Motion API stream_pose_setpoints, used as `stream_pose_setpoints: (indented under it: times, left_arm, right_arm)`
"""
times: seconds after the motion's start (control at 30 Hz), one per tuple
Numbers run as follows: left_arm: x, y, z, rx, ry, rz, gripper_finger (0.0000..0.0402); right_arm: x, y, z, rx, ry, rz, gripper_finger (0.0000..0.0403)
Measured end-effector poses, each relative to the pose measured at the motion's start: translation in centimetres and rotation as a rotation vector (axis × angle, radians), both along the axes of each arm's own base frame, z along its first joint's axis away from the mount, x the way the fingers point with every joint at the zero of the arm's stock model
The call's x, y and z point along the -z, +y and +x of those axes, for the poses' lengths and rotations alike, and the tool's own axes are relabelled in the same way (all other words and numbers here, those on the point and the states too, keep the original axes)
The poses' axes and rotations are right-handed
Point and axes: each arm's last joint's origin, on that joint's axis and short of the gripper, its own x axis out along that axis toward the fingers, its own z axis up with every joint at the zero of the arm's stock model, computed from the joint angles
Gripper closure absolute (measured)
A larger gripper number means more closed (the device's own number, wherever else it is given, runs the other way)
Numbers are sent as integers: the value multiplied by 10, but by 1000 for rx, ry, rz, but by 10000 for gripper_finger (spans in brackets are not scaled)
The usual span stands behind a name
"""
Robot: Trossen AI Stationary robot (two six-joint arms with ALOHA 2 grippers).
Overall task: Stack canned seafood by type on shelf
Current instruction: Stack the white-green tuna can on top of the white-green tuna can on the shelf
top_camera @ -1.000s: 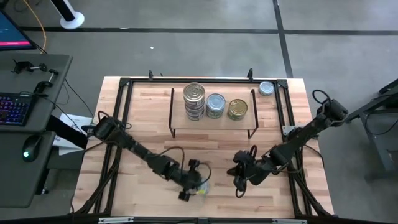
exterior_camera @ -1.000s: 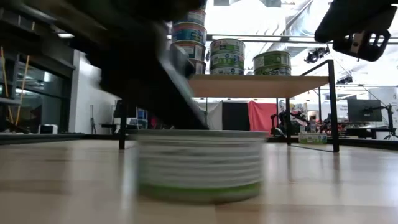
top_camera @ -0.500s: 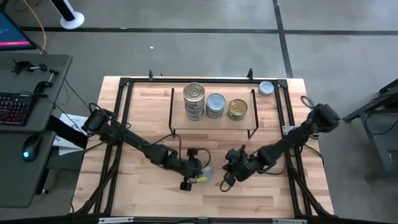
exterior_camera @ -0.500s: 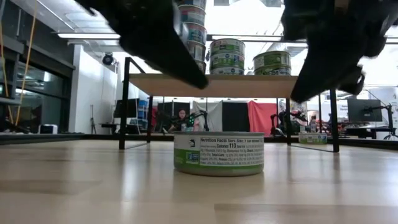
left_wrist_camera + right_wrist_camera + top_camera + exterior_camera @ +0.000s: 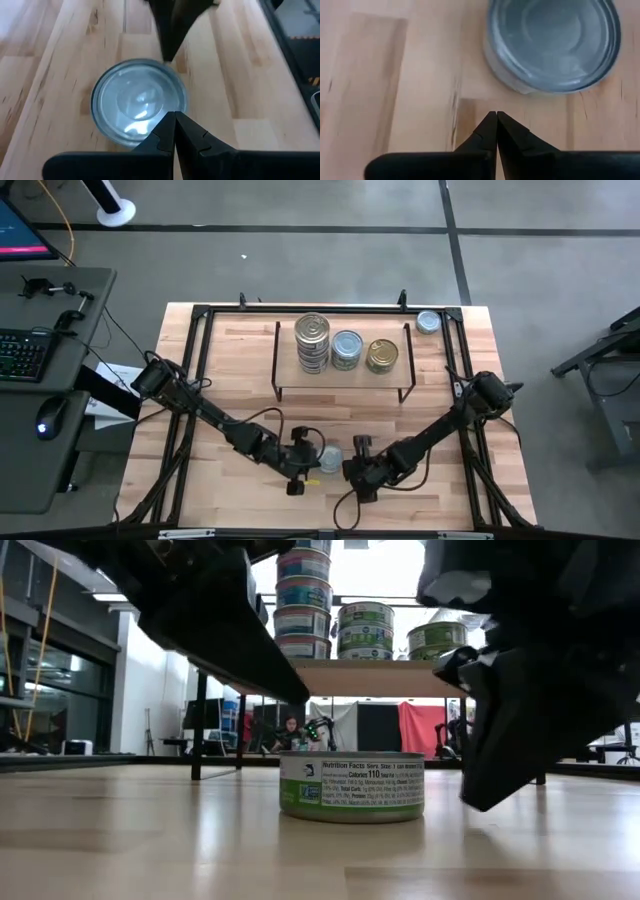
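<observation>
Flanking a lone can (image 5: 329, 459) on the front of the surface (image 5: 240, 380), the left pincer (image 5: 303, 464) sits clenched just beside its left, the right pincer (image 5: 352, 469) clenched at its right. Behind, the shelf (image 5: 284, 370) holds three can stacks (image 5: 312, 343).

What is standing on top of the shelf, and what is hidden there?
The shelf carries three stacks of tins: the tallest, a middle one, a short gold-lidded one. From above, the lower tins are covered.
</observation>
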Motion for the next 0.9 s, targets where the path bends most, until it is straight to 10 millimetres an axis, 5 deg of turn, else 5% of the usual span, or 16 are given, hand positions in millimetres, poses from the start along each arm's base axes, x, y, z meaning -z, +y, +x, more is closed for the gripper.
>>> stream_pose_setpoints:
  times: [0.53,0.9]
  left_arm:
    - [5,18,7,-38,22,90,401]
    - [10,10,3,28,47,85,401]
  right_arm:
    - [2,-12,3,94,7,-58,403]
    - [-1,-20,15,102,-59,-33,403]
